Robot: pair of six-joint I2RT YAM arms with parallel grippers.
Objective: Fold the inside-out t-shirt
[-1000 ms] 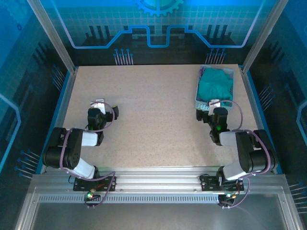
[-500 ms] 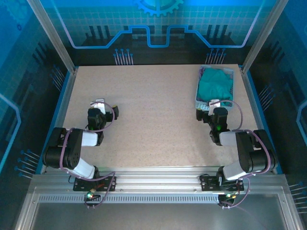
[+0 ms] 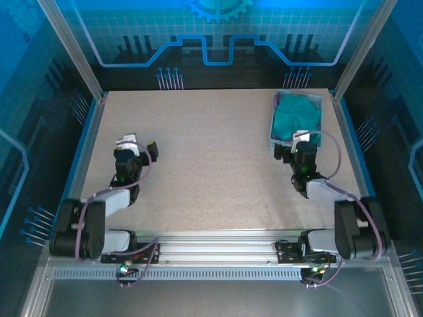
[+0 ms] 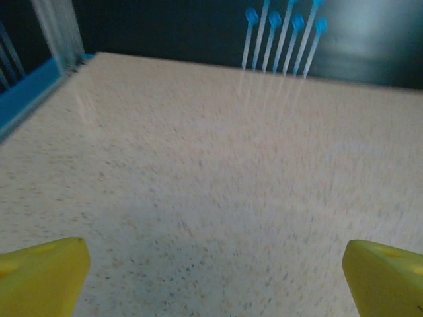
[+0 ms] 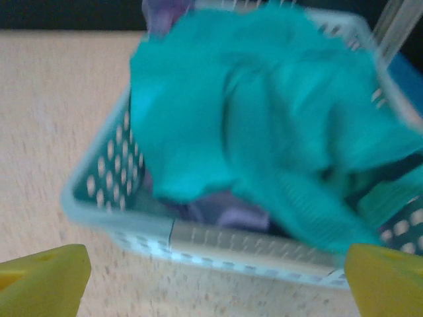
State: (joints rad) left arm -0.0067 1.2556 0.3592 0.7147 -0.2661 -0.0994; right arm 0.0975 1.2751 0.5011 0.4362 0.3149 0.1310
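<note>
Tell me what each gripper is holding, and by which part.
Nothing is held. The left gripper and right gripper are open and empty; the teal-green fabric t-shirt lies in the pale perforated plastic basket.

The teal-green t-shirt point(image 3: 295, 117) lies crumpled in a loose heap inside the pale perforated basket point(image 3: 273, 125), at the upper right of the overhead frame, filling most of it.

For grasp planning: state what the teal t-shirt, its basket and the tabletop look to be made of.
Teal t-shirt: soft matte fabric, judging by its loose folds and drape.
Basket: likely moulded plastic, pale and smooth, with rows of holes in rigid walls.
Tabletop: hard, flat, matte beige speckled surface, perhaps laminate or composite; unclear which.
</note>
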